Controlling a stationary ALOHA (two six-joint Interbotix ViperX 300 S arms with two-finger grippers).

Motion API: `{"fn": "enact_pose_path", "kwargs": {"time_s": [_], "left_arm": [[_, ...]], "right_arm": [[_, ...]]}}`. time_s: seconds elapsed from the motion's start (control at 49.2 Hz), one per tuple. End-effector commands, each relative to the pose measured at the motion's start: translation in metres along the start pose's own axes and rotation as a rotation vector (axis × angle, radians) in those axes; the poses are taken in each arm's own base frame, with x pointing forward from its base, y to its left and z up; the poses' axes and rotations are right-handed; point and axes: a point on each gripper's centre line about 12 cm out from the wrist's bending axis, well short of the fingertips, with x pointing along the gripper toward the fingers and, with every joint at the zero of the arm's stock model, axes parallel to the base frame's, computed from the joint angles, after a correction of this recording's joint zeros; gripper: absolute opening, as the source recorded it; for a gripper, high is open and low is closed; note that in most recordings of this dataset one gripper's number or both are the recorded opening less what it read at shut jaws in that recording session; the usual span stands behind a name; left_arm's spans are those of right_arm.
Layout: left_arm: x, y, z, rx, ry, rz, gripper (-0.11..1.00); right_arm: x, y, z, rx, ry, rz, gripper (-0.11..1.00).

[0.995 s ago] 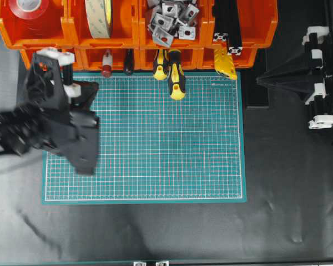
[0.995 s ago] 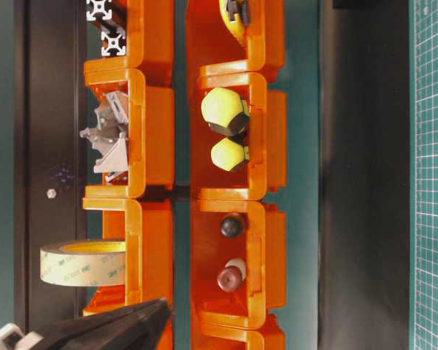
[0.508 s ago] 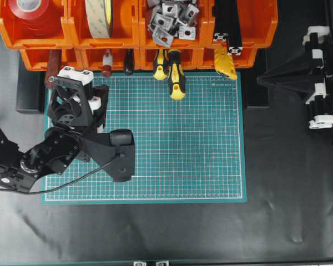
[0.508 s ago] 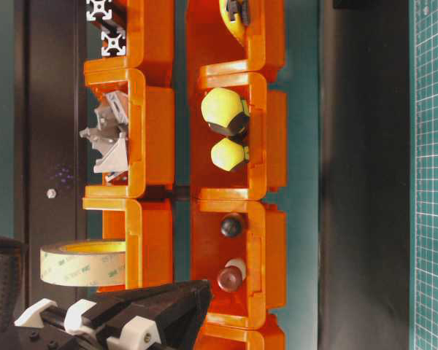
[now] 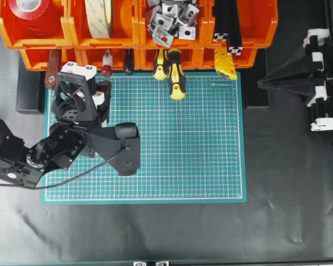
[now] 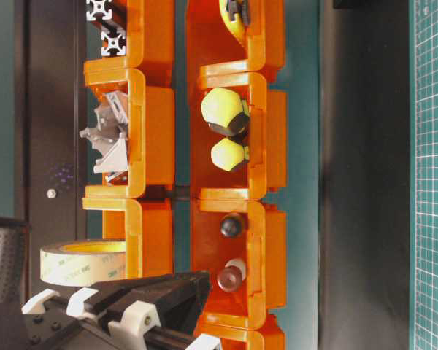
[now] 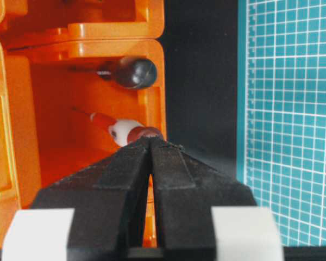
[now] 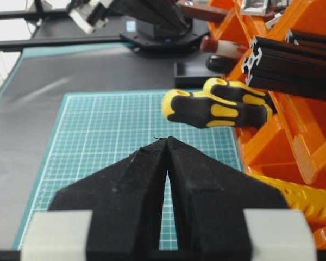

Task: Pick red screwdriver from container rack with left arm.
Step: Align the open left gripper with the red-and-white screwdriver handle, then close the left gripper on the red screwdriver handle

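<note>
Item 1: my left gripper (image 7: pixel 150 142), jaws pressed together, empty, tips just short of the container rack (image 5: pixel 139 25). Item 2: red screwdriver (image 7: pixel 125 129), lying in a lower rack bin beside a black-handled driver (image 7: pixel 131 72), handle end toward my tips. Item 3: my right gripper (image 8: pixel 167 142), jaws together, empty, well right of the rack.

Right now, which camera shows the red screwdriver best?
The left wrist view: the red screwdriver shows its handle, white band and shaft. The overhead, table-level and right wrist views catch only its handle end.
</note>
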Motion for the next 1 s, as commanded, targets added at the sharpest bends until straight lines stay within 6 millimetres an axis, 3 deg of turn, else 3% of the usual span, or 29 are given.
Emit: {"fn": "enact_pose_path", "kwargs": {"time_s": [0.0, 0.081, 0.284, 0.366, 0.975], "left_arm": [[-0.002, 0.01, 0.004, -0.038, -0.015, 0.003, 0.02], [0.001, 0.012, 0.002, -0.046, -0.007, 0.006, 0.19], [0.012, 0.013, -0.001, -0.07, -0.003, -0.005, 0.78], [0.015, 0.013, -0.001, -0.077, -0.013, -0.012, 0.9], [0.03, 0.009, -0.016, -0.047, 0.016, -0.02, 0.88]], "right_arm": [[0.0, 0.001, 0.005, -0.004, -0.011, 0.006, -0.01], [-0.001, 0.002, 0.003, -0.005, -0.003, 0.012, -0.01], [-0.002, 0.004, 0.0, -0.007, 0.005, 0.023, -0.01], [-0.003, 0.005, -0.001, -0.008, 0.004, 0.026, -0.01], [-0.006, 0.005, -0.002, -0.008, -0.004, 0.029, -0.01]]}}
